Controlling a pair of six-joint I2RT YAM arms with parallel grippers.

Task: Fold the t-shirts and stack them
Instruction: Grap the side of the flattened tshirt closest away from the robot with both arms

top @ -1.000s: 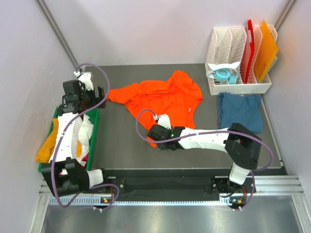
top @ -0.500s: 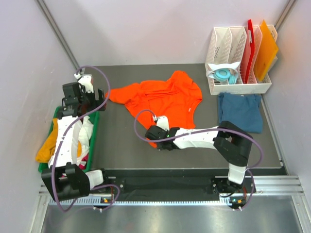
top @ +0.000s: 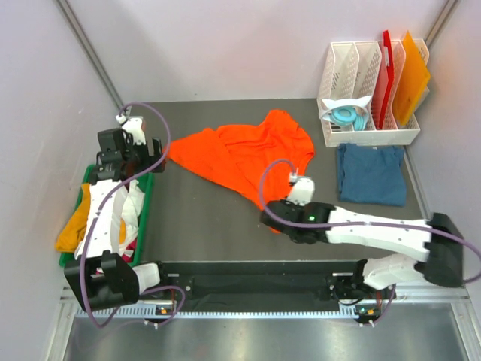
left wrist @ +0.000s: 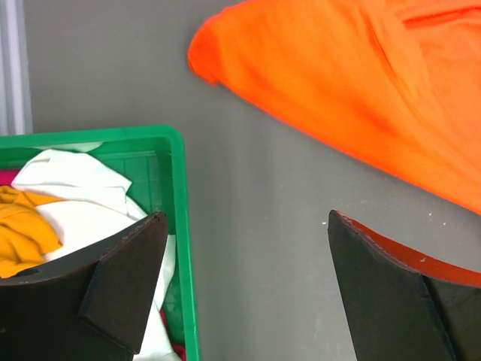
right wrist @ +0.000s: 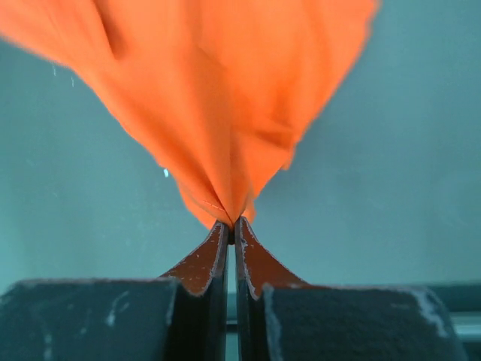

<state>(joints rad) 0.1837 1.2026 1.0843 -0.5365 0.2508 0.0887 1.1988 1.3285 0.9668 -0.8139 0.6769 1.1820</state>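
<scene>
Top external, orange t-shirt [top: 244, 154]: we see it lying in loose folds across the middle of the dark worktop [top: 203, 218], with its near corner drawn to a point toward the right arm.
Top external, right gripper [top: 272, 222]: it sits low over the worktop at that near corner, and we see its jaws together on the edge of the cloth.
Top external, left gripper [top: 129, 156]: it hovers over the far end of the green bin [top: 147, 201], near the orange t-shirt's left tip, and holds nothing.
Top external, blue t-shirt [top: 370, 174]: we see it lying flat as a rough rectangle on the right of the worktop, just in front of the white rack [top: 361, 137] and apart from the orange t-shirt.
Top external, bin contents: white cloth [top: 137, 201] and yellow-orange cloth [top: 74, 229] are heaped inside, and the yellow-orange cloth hangs over the left rim.
Top external, rack: a red board [top: 386, 75] and an orange board [top: 415, 75] stand upright in its right-hand slots.
Left wrist, jaws: we see them wide apart with bare worktop between them and nothing gripped.
Left wrist, surroundings: the green bin's corner lies by the left finger, with white cloth and yellow-orange cloth inside. The orange t-shirt's rounded tip lies beyond, clear of the jaws.
Right wrist, jaws: we see them pressed together, clamped on a bunched corner of the orange t-shirt.
Right wrist, cloth: it fans out from the pinch, partly blurred, with worktop behind it.
</scene>
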